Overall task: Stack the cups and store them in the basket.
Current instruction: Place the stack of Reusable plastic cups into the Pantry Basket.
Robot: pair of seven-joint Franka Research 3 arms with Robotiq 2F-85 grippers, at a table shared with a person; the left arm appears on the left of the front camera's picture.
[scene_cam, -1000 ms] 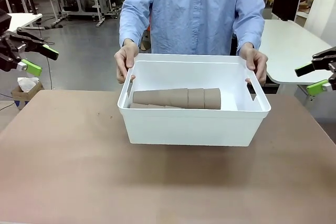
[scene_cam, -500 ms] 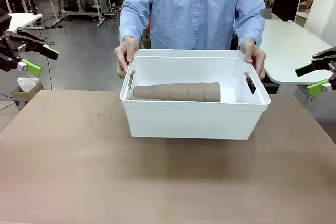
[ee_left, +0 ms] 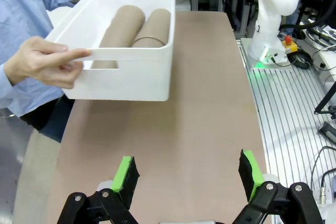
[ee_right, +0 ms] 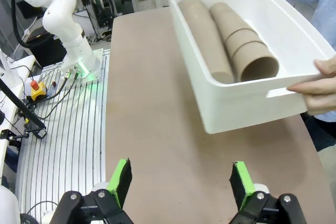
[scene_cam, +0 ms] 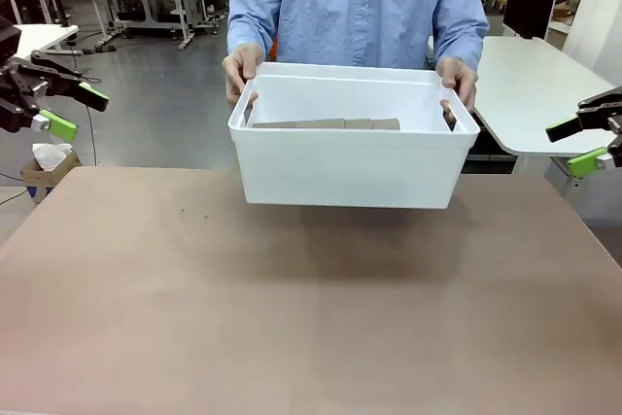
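The left hand point(ee_left: 186, 174) and right hand point(ee_right: 180, 178) both stand wide open and hold nothing, each out past a side edge of the tabletop point(scene_cam: 292, 318). A person's two hands point(scene_cam: 243, 66) grip the smooth white plastic basket point(scene_cam: 350, 167) by its end handles, lifted clear above the far edge. Inside lie the matte tan cups point(ee_right: 231, 40), nested on their sides.
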